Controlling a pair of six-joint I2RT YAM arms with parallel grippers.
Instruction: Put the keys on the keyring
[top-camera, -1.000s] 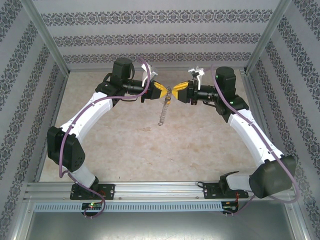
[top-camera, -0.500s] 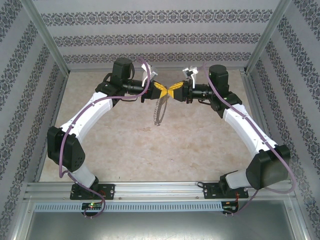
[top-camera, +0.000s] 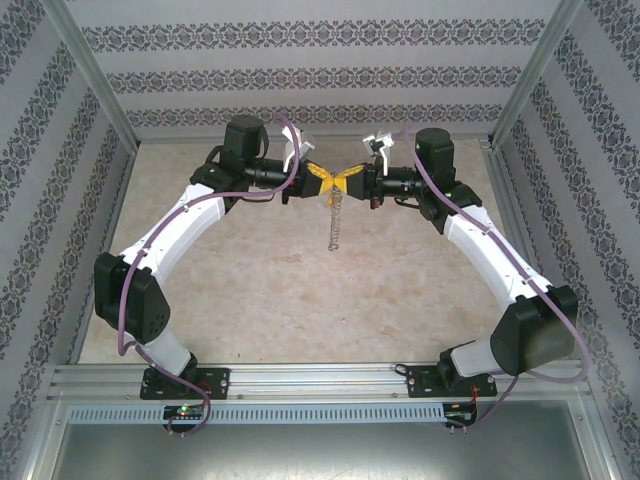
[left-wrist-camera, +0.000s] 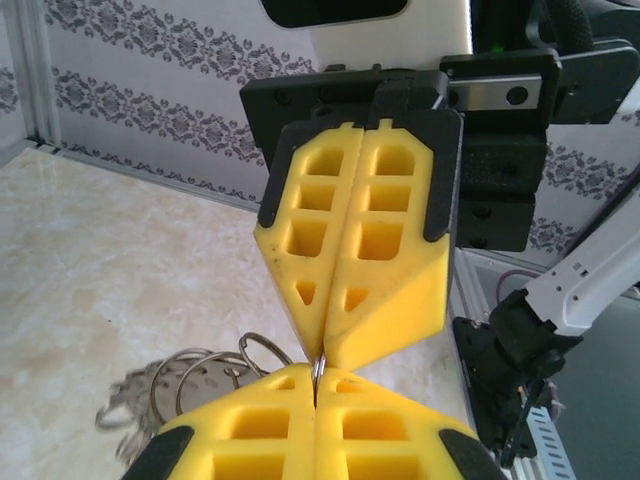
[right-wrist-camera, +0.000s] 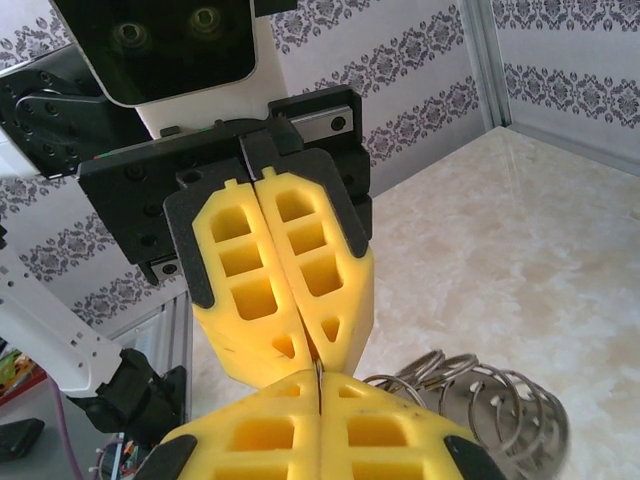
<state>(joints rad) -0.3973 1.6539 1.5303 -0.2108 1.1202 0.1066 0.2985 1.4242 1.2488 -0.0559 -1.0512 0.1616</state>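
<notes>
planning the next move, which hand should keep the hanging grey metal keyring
Probably the left hand: it gripped the keyring a second ago already; the right hand only just shut on it.

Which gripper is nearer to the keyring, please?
Neither: the left gripper and the right gripper meet tip to tip, both shut on the top of the keyring, which hangs below them.
</notes>
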